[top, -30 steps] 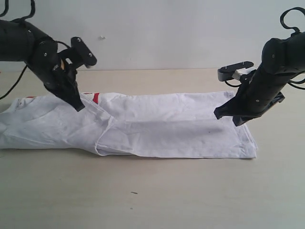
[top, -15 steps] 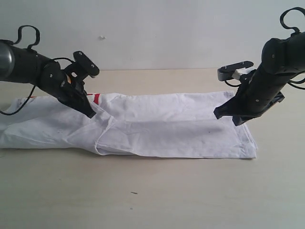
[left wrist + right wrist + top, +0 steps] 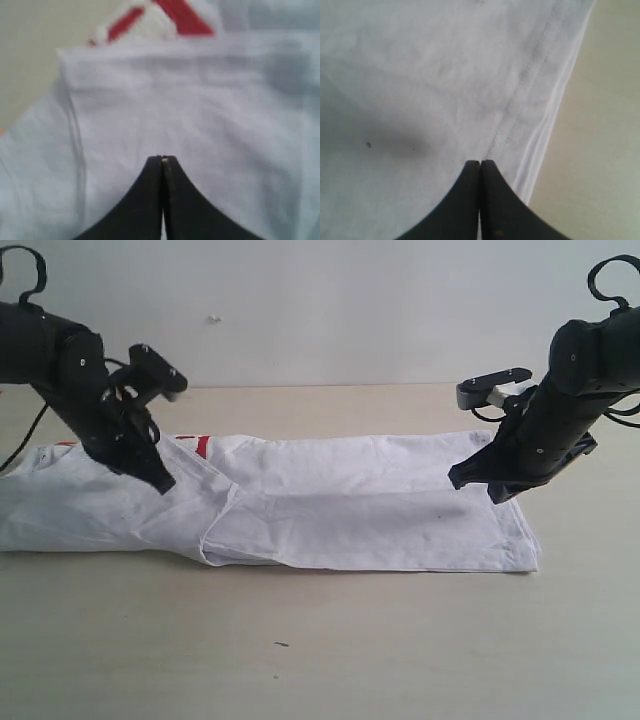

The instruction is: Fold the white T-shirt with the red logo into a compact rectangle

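Left side of the frame: my left gripper (image 3: 163, 483) sits in front of the white T-shirt (image 3: 350, 510), and I can't tell whether the tip touches cloth. The red logo (image 3: 201, 445) is almost all buried under folded layers, only a sliver peeking out. My left wrist view catches it (image 3: 187, 20) blurred and cropped, letters unreadable. The T-shirt's left end runs off the frame. My left arm (image 3: 40, 350) and right arm (image 3: 590, 370) are cut off at the sides. The dark speck (image 3: 282, 644) at lower centre is too small to name.
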Robot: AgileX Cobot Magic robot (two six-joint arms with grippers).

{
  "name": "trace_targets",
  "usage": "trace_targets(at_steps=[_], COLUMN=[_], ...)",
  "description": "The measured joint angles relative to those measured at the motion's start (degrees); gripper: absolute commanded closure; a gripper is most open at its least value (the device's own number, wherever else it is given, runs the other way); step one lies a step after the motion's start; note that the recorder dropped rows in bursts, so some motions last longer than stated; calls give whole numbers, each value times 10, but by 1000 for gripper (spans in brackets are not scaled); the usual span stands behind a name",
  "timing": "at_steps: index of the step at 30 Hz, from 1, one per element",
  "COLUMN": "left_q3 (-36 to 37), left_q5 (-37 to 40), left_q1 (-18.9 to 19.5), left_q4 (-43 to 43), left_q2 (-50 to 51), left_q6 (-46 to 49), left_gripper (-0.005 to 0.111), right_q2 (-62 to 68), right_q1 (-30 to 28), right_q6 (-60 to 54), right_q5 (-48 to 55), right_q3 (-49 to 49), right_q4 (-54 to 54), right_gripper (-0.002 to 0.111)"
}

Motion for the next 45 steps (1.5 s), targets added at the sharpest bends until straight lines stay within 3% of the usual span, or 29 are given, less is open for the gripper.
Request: trace_targets(at_steps=[6, 18, 30, 45], left_q3=[78, 86, 152, 217], left_q5=[19, 69, 82, 130], left_q1=[20, 26, 26, 26], left_q4=[-6, -15, -24, -30], left_q2=[5, -2, -39, -127], left_q6=[8, 32, 59, 68], left_gripper=[107, 107, 107, 107], right_q2=[3, 30, -19, -93], right_q1=[0, 0, 3, 3], right_q6=[0, -1, 0, 1], right_q5=[4, 3, -34, 28], right_q3=[0, 12, 98, 156], right_q4=[0, -6, -1, 5], right_gripper=[108, 108, 108, 108])
